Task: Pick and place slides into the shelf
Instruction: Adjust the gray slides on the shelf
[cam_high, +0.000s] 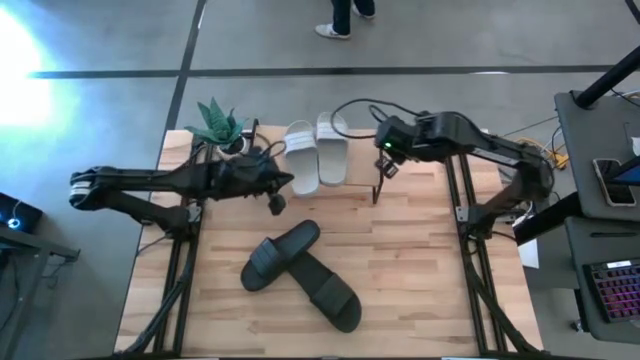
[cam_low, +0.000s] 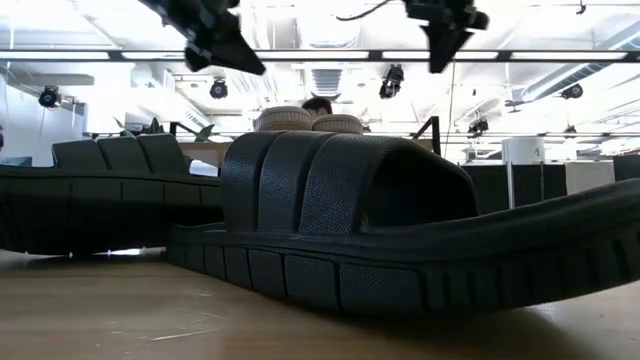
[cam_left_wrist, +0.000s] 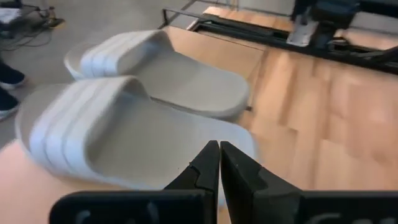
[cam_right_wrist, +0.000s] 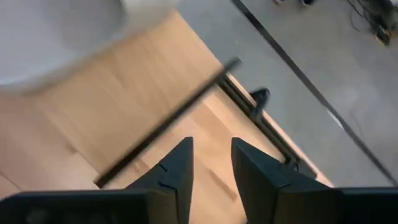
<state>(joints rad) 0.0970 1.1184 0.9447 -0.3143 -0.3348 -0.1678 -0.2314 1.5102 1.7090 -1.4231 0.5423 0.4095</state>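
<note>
Two pale grey-white slides (cam_high: 303, 155) (cam_high: 332, 148) lie side by side, soles down, on the shelf's light plank (cam_left_wrist: 205, 46) at the table's far edge. Two black slides (cam_high: 283, 255) (cam_high: 325, 288) lie on the tabletop, one overlapping the other; they fill the low view (cam_low: 340, 230). My left gripper (cam_high: 276, 203) is shut and hovers just near of the left white slide (cam_left_wrist: 112, 130). My right gripper (cam_high: 380, 185) is open and hangs raised over the shelf's right end (cam_right_wrist: 124, 93), beside the right white slide (cam_right_wrist: 56, 37).
A potted plant (cam_high: 220, 125) stands at the table's far left corner, behind the left arm. Cables (cam_high: 360, 105) trail over the far edge near the right arm. A person's feet (cam_high: 335, 28) show on the floor beyond the table. Bare wood lies right of the black slides (cam_high: 420, 270).
</note>
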